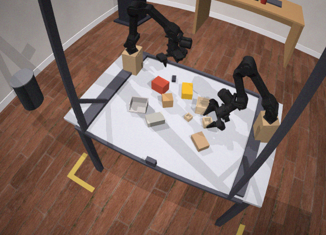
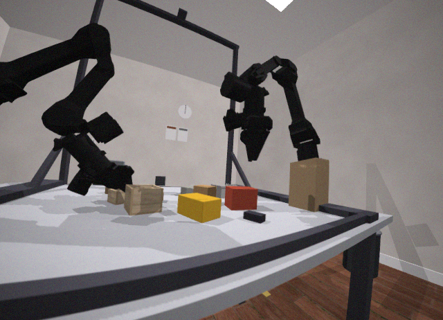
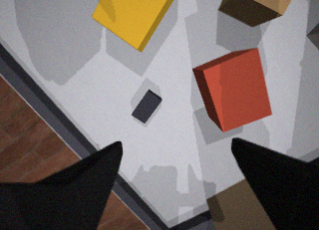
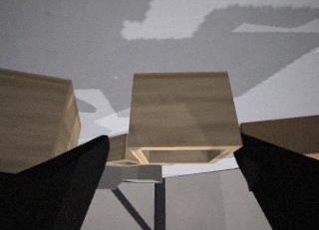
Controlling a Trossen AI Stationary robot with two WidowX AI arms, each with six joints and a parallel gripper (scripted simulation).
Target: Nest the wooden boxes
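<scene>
The biggest open wooden box [image 1: 200, 107] [image 2: 143, 199] [image 4: 32, 121] stands upright; fingers partly cover it in the top view. A middle-sized box [image 1: 206, 124] [image 2: 115, 196] [image 4: 181, 108] stands apart from it, open side up. The smallest box [image 1: 188, 118] stands open side up beside these two; in the right wrist view it is mostly hidden behind the middle-sized box. My right gripper [image 1: 206, 120] [image 4: 169, 139] is open, its fingers spread on either side of the middle-sized box. My left gripper [image 3: 175, 144] [image 2: 253, 159] is open and empty, high above the table's far side.
A yellow block [image 1: 187, 90], a red block [image 1: 160, 84] and a small dark block [image 1: 173, 78] lie beyond the boxes. A tan block [image 1: 199, 141] lies near the right gripper. An orange-brown block [image 1: 167, 100], a grey block [image 1: 155, 119] and an open grey tray [image 1: 137, 111] stand further left.
</scene>
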